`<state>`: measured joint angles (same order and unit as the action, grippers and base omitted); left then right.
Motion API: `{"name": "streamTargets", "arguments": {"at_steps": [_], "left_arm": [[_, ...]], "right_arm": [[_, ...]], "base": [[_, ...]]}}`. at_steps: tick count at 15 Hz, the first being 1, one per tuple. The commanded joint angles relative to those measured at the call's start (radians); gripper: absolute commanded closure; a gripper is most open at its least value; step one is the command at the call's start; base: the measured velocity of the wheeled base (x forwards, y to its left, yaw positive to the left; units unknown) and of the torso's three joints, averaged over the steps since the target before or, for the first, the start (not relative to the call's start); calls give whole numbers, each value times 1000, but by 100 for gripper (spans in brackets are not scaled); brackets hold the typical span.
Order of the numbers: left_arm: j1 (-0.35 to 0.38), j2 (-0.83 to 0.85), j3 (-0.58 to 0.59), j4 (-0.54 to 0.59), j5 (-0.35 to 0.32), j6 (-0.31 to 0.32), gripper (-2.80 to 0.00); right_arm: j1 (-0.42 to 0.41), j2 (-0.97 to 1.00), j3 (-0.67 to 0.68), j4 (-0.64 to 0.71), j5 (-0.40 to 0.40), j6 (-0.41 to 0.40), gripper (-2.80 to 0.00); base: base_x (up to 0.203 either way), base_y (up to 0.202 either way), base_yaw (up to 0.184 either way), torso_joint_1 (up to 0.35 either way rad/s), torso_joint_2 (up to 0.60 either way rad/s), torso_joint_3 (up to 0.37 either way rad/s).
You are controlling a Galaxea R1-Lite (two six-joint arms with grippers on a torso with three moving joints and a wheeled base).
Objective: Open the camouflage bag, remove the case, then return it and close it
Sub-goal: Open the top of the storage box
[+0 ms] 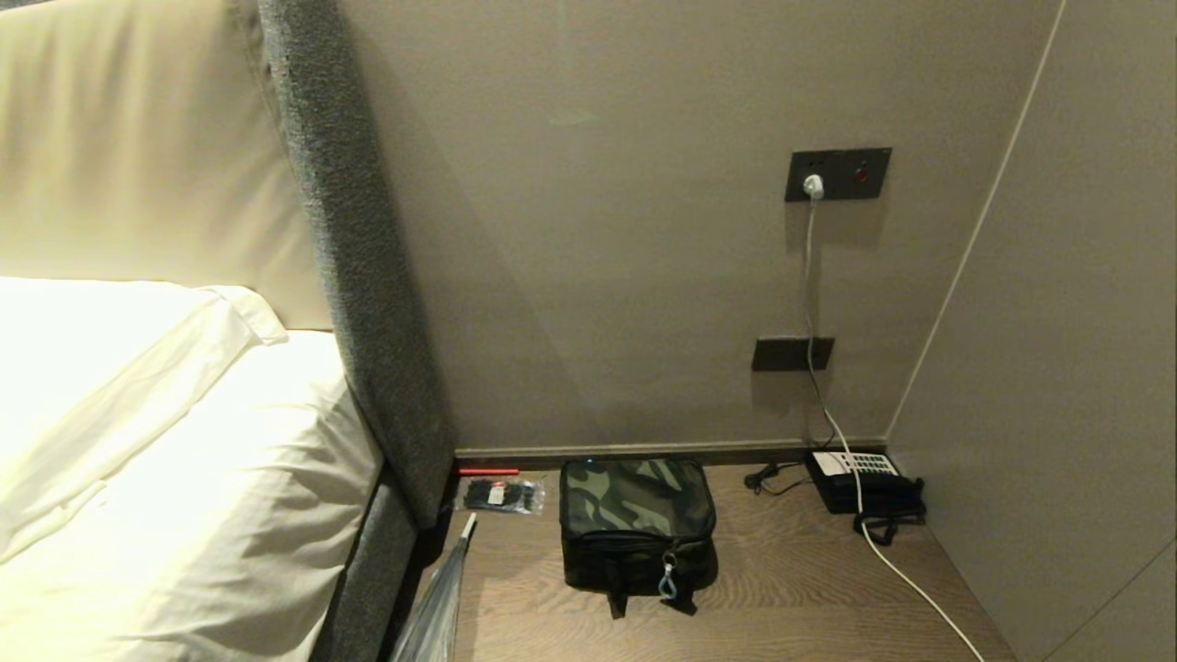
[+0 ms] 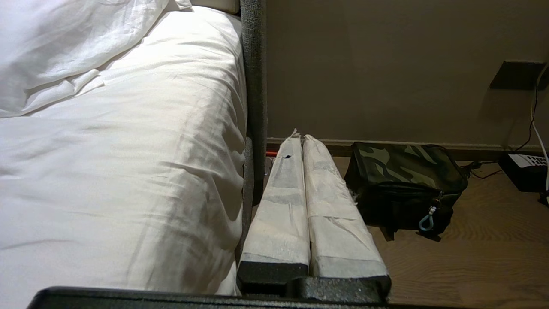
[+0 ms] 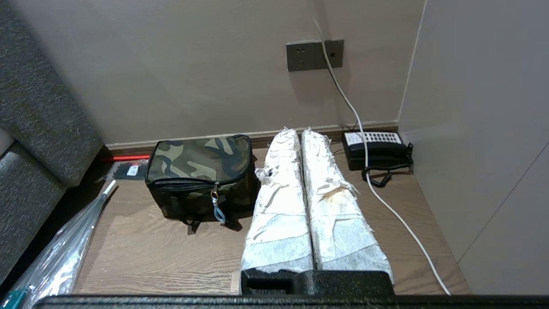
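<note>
The camouflage bag (image 1: 637,501) stands shut on the wooden surface near the wall, and a light-blue clip (image 1: 668,581) hangs from its front zip. It also shows in both wrist views as the camouflage bag (image 2: 403,165) and the camouflage bag (image 3: 201,159). The case is out of view. Neither gripper shows in the head view. My left gripper (image 2: 300,137) hovers short of the bag beside the bed edge, its white-wrapped fingers pressed together and holding nothing. On the bag's other side my right gripper (image 3: 298,131) is shut and holds nothing as well.
A black telephone (image 1: 864,478) with a white cable (image 1: 906,575) sits in the right corner. A clear plastic bag (image 1: 437,607), a small dark packet (image 1: 501,495) and a red stick (image 1: 487,471) lie left of the bag. The bed (image 1: 165,478) and grey headboard (image 1: 359,276) bound the left.
</note>
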<state>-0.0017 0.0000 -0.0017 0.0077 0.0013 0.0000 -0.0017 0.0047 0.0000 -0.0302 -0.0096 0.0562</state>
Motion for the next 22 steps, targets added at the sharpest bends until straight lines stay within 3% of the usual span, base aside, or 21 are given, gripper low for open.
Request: {"name": "streamTargets", "arguments": {"at_steps": [1,22], "left_arm": [[0,-2,0,0,0,0,0],[0,-2,0,0,0,0,0]], "right_arm": [[0,1,14,0,-1,1,0],[0,1,14,0,-1,1,0]], "base": [[0,0,0,0,0,0],[0,0,0,0,0,0]]}}
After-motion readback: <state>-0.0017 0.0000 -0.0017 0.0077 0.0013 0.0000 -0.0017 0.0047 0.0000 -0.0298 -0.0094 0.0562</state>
